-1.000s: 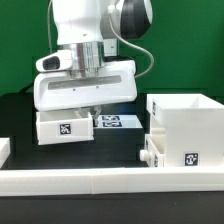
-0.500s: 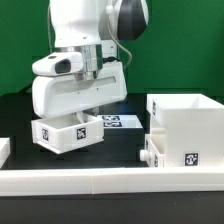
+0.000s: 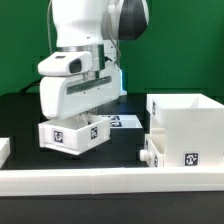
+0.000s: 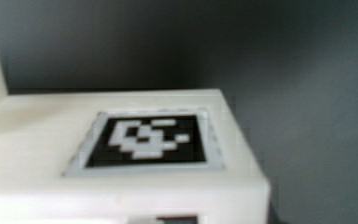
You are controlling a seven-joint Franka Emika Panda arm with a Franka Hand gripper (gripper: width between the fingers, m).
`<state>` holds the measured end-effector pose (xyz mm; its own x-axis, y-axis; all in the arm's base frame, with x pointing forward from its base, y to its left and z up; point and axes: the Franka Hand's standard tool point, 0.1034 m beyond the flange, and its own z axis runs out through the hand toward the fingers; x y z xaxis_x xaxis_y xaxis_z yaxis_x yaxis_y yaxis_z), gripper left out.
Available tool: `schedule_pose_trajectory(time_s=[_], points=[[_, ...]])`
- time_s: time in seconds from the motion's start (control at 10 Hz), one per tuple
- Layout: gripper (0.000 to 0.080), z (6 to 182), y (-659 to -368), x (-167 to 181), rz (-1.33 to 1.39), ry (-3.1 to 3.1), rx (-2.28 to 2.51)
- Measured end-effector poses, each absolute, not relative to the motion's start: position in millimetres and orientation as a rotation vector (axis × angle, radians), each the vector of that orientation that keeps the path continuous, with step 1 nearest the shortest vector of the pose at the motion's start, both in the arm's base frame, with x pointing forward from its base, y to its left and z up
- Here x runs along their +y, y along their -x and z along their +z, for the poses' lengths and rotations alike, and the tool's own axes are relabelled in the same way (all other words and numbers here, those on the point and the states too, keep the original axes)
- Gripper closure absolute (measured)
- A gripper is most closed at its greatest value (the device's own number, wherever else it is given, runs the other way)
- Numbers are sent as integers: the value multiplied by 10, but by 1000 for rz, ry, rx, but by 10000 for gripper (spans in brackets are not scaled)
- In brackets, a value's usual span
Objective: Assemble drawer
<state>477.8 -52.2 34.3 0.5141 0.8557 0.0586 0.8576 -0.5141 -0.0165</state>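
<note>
The drawer is a small low white tray-box with a black-and-white tag on its side, at the exterior view's left of centre. It is turned at an angle and held tilted just above the black table. My gripper reaches down into the drawer from above and is shut on its wall; the hand hides the fingertips. The wrist view shows the drawer's white side and its tag very close up, and no fingers. The taller white box with several tags stands at the exterior view's right.
The marker board lies flat behind the drawer, between it and the tall box. A long white rail runs along the front of the table. A short white piece sits at the far left edge.
The hand has rotated and the drawer has turned with it, from square-on to angled and tilted. It has also shifted slightly toward the front.
</note>
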Motion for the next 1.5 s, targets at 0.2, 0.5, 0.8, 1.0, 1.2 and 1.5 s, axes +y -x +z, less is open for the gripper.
schedule_pose_trajectory(time_s=[0.2,0.5,0.8,1.0,1.2,1.5], points=[[758,448,-4949,-524,-26,2572,-1733],[758,439,-4951,-549,-29,2405,-1962],[758,462,-4999,-522,-15,2281,-2090],[758,524,-5159,-446,7,2266,-2077],[758,646,-5363,-331,25,2251,-2075],[758,614,-5337,-339,27,2250,-2073]])
